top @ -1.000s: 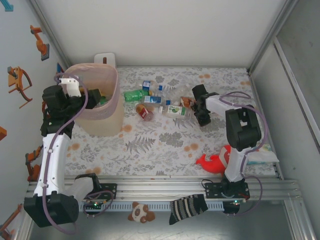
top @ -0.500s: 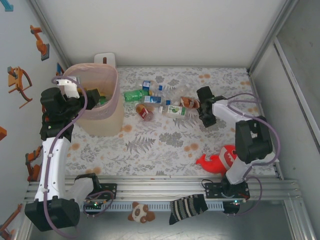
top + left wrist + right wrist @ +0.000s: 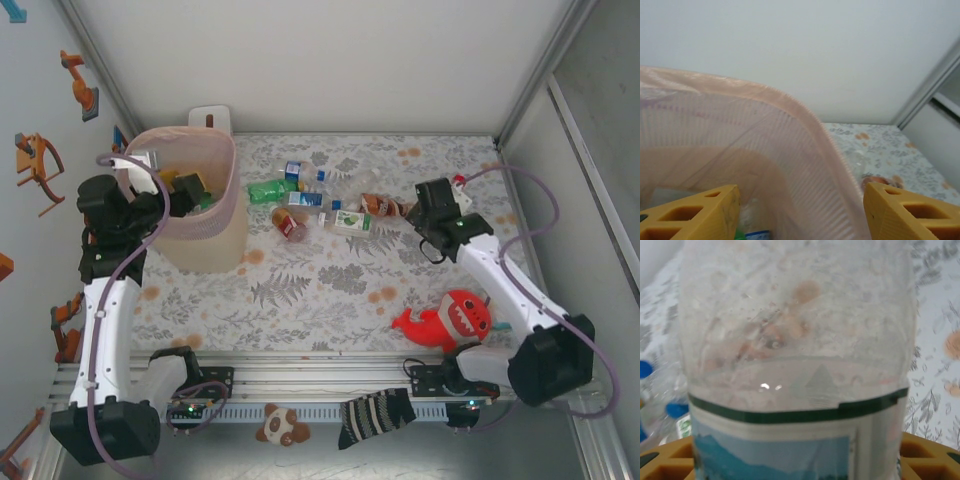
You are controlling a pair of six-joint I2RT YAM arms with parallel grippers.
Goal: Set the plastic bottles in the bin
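Note:
The pale-pink bin (image 3: pixel 228 170) stands at the table's back left, with bottles lying inside it (image 3: pixel 752 232). My left gripper (image 3: pixel 180 186) hangs open over its left side, and the bin's rim (image 3: pixel 805 117) runs between its yellow fingers (image 3: pixel 695 212), which hold nothing. My right gripper (image 3: pixel 432 202), right of the bottle heap, is shut on a clear bottle with a teal and green-edged label (image 3: pixel 795 365). On the table lie several more bottles: a green one (image 3: pixel 266 188), blue-labelled ones (image 3: pixel 305 199), a red one (image 3: pixel 289 224), a green-labelled one (image 3: pixel 350 221) and an orange one (image 3: pixel 377 205).
A red plush shark (image 3: pixel 447 320) lies at the front right beside the right arm. A small white box (image 3: pixel 209 118) stands behind the bin. A striped sock (image 3: pixel 375 415) and a small plush (image 3: pixel 282 426) rest on the front rail. Enclosure walls close in on both sides.
My right gripper closed on the clear bottle and drew back to the right while that arm swung outward. My left gripper opened wider and rose slightly over the bin.

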